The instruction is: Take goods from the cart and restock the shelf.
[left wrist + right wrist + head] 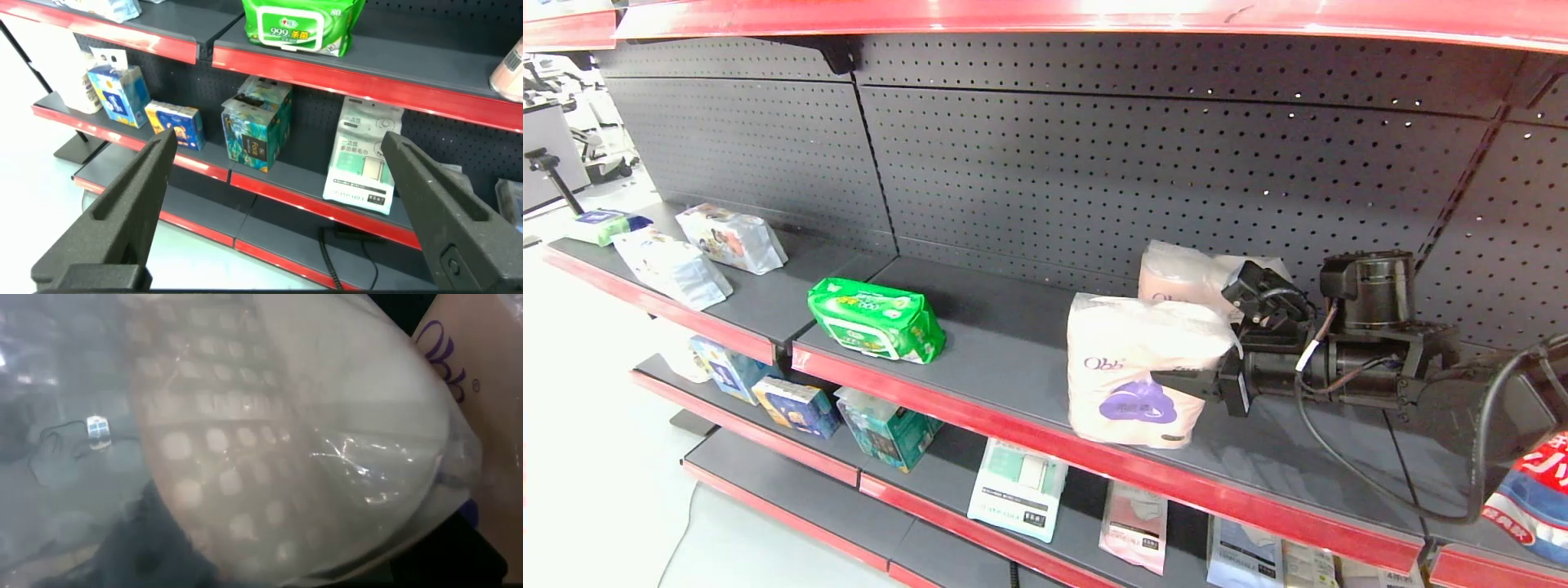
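A white tissue pack with purple print (1131, 371) stands on the grey middle shelf (1005, 351), close to its red front edge. My right gripper (1196, 333) comes in from the right and grips the pack's right end, one finger in front and one behind. In the right wrist view the pack's clear wrap (310, 449) presses right up against the camera. A second tissue pack (1176, 273) stands just behind the first. My left gripper (276, 145) hangs open and empty in front of the lower shelves.
A green wipes pack (876, 318) lies left of the tissue packs, with bare shelf between. White pouches (731, 237) sit on the far-left shelf. Boxes (257, 122) and packets (364, 155) line the lower shelf. A red-and-blue bag (1535, 498) is at the right edge.
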Robot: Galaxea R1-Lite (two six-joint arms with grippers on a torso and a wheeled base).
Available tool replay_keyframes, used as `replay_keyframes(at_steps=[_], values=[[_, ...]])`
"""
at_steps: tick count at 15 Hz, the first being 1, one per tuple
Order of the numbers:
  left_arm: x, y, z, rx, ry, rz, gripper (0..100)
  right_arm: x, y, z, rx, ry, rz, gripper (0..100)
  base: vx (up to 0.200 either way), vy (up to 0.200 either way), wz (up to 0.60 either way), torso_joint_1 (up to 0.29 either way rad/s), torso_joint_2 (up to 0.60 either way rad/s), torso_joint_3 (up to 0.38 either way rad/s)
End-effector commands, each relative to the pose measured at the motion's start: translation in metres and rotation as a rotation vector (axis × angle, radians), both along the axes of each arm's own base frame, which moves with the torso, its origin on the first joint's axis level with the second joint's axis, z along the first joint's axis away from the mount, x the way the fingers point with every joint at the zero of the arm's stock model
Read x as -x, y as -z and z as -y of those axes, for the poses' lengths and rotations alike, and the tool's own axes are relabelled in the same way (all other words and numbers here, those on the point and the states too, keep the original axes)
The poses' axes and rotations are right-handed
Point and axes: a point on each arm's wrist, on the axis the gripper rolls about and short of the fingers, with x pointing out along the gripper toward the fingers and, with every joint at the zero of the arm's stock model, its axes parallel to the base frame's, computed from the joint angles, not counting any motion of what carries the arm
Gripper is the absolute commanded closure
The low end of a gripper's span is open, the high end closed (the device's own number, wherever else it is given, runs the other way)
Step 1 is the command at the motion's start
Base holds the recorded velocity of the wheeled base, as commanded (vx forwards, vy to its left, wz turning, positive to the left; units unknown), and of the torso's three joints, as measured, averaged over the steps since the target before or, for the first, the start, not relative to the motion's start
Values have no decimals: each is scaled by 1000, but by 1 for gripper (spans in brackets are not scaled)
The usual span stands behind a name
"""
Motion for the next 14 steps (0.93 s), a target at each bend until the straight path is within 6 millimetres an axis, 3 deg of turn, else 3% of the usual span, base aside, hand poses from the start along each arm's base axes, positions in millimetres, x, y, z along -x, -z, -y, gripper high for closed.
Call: replay_keyframes(at_steps=[1,9,14], values=[[0,0,0,0,0,-1,0,3,-5,2,-4,35,6,100,0,0,0,0,0,0],[0,0,0,0,0,-1,0,22,0,10,18,115,-38,100,0,0,0,0,0,0],[0,0,0,0,0,-1,0,20,-3,8,-4,211,-64,100,0,0,0,0,0,0]])
